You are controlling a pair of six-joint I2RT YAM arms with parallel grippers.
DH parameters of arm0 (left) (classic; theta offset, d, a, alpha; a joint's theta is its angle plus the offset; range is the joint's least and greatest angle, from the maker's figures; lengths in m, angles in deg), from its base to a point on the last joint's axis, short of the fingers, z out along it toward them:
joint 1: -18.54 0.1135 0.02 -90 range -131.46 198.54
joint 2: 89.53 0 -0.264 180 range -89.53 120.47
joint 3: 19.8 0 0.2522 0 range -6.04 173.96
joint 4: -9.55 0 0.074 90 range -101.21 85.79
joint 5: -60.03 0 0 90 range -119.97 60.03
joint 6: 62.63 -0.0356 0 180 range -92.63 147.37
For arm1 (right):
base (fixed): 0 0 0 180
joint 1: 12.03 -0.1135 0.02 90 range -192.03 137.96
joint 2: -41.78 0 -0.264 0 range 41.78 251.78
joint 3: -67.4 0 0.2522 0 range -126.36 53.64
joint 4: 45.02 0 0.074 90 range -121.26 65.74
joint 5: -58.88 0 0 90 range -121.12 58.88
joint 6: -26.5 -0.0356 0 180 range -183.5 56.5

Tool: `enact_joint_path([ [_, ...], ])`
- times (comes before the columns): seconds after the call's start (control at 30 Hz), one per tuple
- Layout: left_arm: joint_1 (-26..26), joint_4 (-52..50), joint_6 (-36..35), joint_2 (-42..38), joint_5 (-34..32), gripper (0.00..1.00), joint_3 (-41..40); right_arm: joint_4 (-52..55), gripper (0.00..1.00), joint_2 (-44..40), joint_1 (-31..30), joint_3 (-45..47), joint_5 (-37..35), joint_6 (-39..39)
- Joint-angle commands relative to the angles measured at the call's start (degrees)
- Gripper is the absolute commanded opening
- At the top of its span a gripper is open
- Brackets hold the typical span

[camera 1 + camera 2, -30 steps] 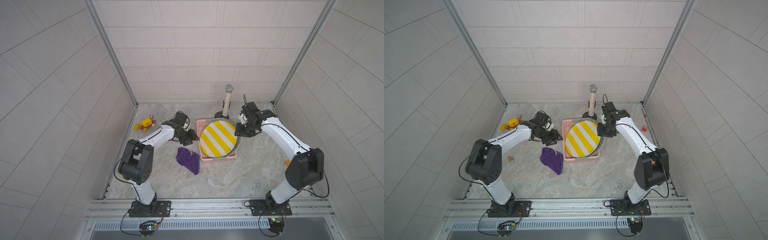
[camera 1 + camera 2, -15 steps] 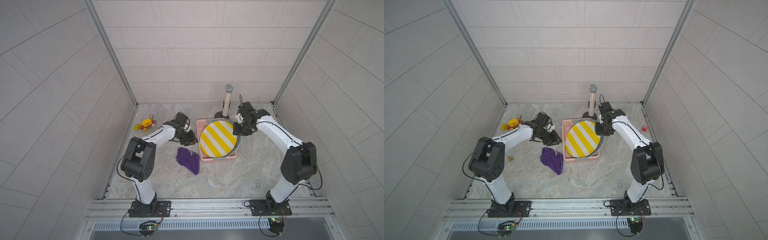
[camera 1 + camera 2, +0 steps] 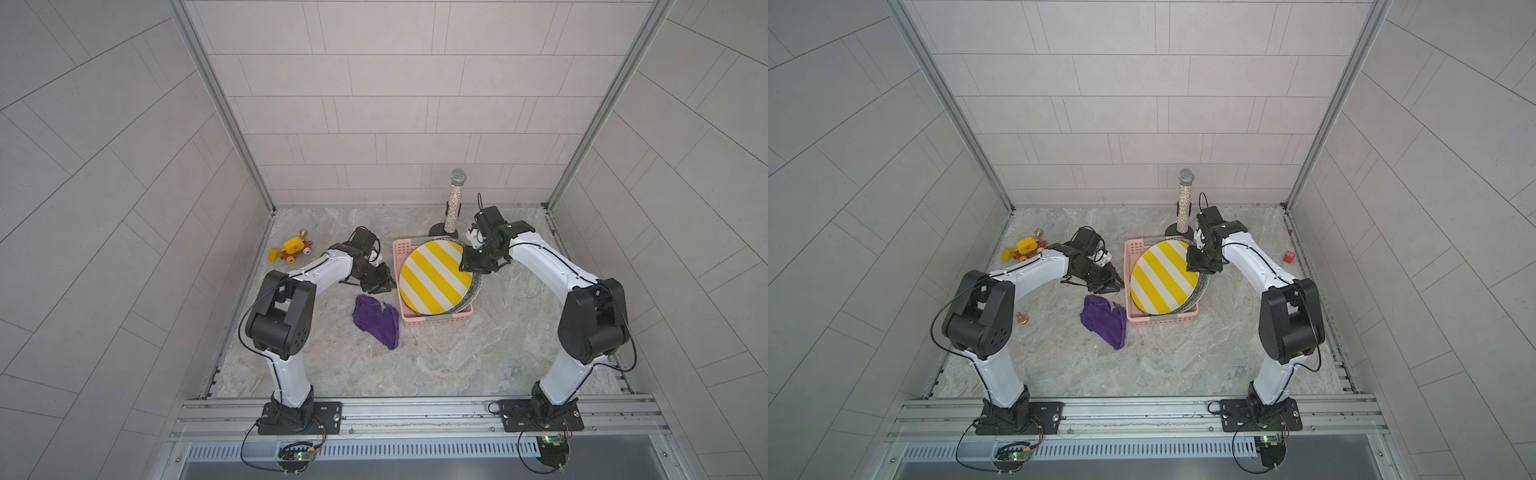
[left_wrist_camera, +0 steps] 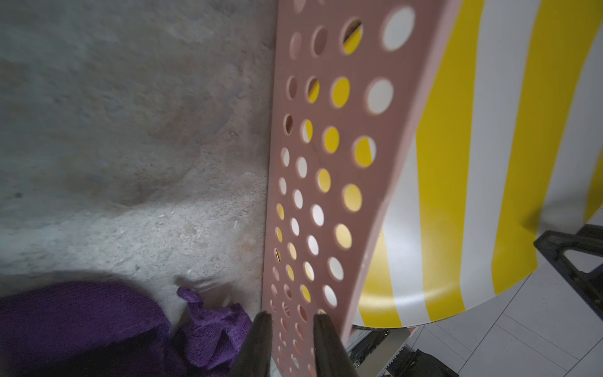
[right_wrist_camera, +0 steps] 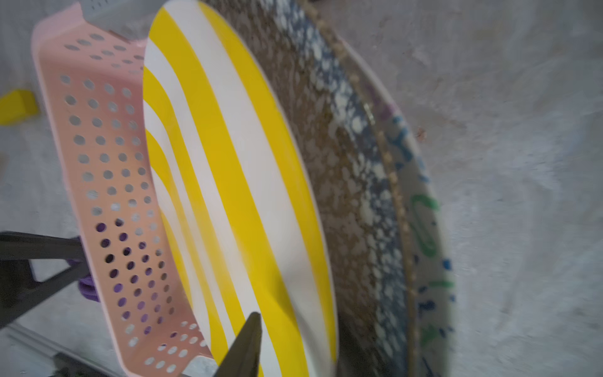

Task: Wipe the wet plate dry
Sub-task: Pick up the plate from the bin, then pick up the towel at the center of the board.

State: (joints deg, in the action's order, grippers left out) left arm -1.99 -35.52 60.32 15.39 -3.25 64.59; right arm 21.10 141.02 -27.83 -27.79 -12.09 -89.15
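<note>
Grey walls (image 3: 374, 104) stand round the desk (image 3: 457, 365). Near its middle the plate (image 3: 432, 278) leans in a pink basket (image 3: 436, 322). The right fingers (image 5: 248, 342) just slid to the plate's rim at 2 o'clock and closed up. 1 lies on its face and the other is hidden, so they seem to pinch it. The left fingers (image 4: 257, 339) narrowed too, to a small gap holding nothing. The cloth (image 3: 376, 318) at the basket's 8 o'clock isn't picked up, so I think wiping can't start.

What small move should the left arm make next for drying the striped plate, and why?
Probably bring the left gripper down onto the crumpled purple cloth and close on it. The gripper holds nothing beside the pink perforated plastic basket, the cloth lies untouched on the tabletop, and the right gripper is at the rim of the round yellow-and-white striped plate.
</note>
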Motion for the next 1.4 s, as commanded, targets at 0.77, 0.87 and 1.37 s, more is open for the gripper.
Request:
enact_joint_path([
  [0.77, -2.18, -9.83, -15.08, -26.87, -29.12, 0.89, -12.88, -15.27, 0.0, -22.96, 0.43, 8.77, 1.03, -4.45],
  [0.87, -5.13, -8.34, -20.63, -26.71, -31.7, 0.89, -15.75, -17.08, 0.0, -27.02, 0.41, 11.43, -0.83, -5.06],
  [1.37, -11.25, -10.89, -22.01, -6.2, -35.23, 0.55, -8.57, -16.06, 0.0, -33.19, 0.47, 17.38, -3.38, -8.32],
])
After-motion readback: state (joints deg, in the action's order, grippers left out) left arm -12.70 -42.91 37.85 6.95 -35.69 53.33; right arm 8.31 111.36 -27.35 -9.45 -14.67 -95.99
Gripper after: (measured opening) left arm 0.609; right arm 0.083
